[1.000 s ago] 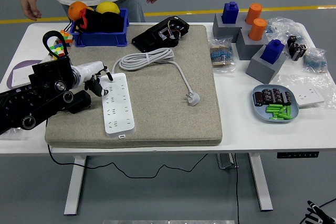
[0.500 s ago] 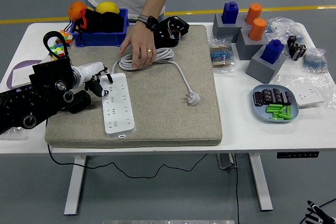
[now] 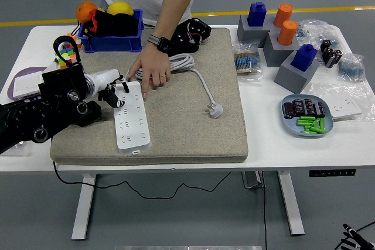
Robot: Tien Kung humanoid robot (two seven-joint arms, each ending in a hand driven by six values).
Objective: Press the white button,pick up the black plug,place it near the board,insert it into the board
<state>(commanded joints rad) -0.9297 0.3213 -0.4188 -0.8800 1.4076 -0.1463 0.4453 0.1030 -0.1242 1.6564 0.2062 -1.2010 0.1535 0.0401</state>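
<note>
A: Where is the robot's left hand (image 3: 112, 93)?

B: It comes in from the left side and rests at the upper left corner of the white power strip (image 3: 130, 116). Its fingers (image 3: 121, 86) are curled, and the tips touch the strip near the top end. It holds nothing that can be seen.

A: And the right hand of the robot?

B: It shows at the bottom right corner of the view, below the table.

A: What does the person do?

B: The person stands at the far side of the table (image 3: 304, 144). One hand (image 3: 151, 68), with a watch on the wrist, reaches down onto the grey mat (image 3: 193, 127). It lies over the coiled white cable (image 3: 181, 62), and its fingertips come to the top right edge of the power strip, just beside the robot's fingers.

A: Where is the plug?

B: A white plug (image 3: 215, 109) lies on the mat at the end of the cable, right of the strip and well apart from it. A black device (image 3: 186, 34) sits at the far edge of the mat, behind the person's wrist. Whether it has a plug, one cannot tell.

A: And the button?

B: The strip lies lengthwise on the left part of the mat. The button on it is too small to see clearly.
</note>
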